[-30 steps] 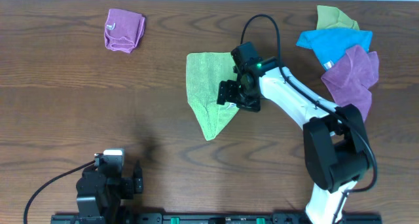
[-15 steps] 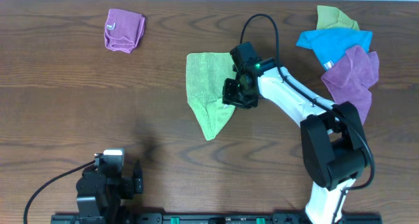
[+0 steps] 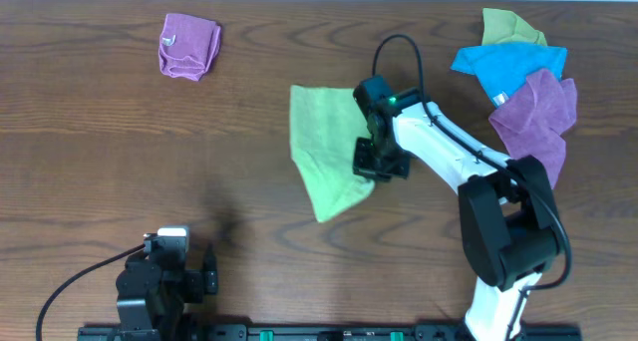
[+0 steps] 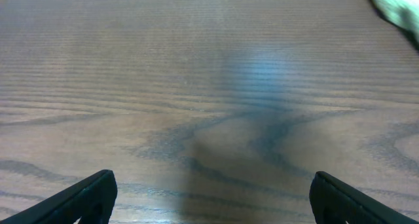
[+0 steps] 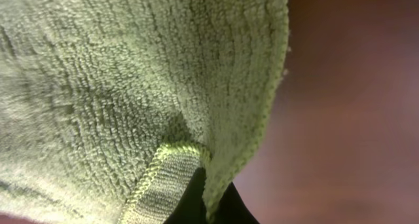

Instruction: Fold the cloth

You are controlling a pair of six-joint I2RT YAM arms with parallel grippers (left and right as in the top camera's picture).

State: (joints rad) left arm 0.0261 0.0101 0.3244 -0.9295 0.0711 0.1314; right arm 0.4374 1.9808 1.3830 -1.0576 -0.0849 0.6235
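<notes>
- The green cloth (image 3: 324, 162) lies mid-surface, partly doubled. It is flat and squarish at the far end and narrows to a rumpled point toward the near edge, with its right-hand side picked up.
- The right jaws are clamped on that right-hand side. In the right wrist view the hemmed edge (image 5: 163, 165) hangs bunched over a dark fingertip (image 5: 196, 201), so the bite looks thin and close to the hem.
- A grip this near the hem could slip out mid-carry, I judge. The flap would then drop short and leave a crooked fold.
- Nothing pins the cloth's other side. A sideways drag could slide the whole piece across the wooden surface (image 3: 100, 152) instead of turning the flap over.
- The bunching at the pinch may mean two layers are caught. If so, the lower layer would be pulled along and the cloth would wad up.
- The right arm (image 3: 439, 147) reaches in from the right, over the cloth's edge.
- The left jaws stand wide apart over bare wood in the left wrist view. The left arm (image 3: 155, 281) sits at the near left, well apart from the cloth and unable to hold it down.
- A folded purple cloth (image 3: 189, 45) lies far left and a heap of cloths (image 3: 518, 77) far right. A long rightward sweep might nudge that heap.
</notes>
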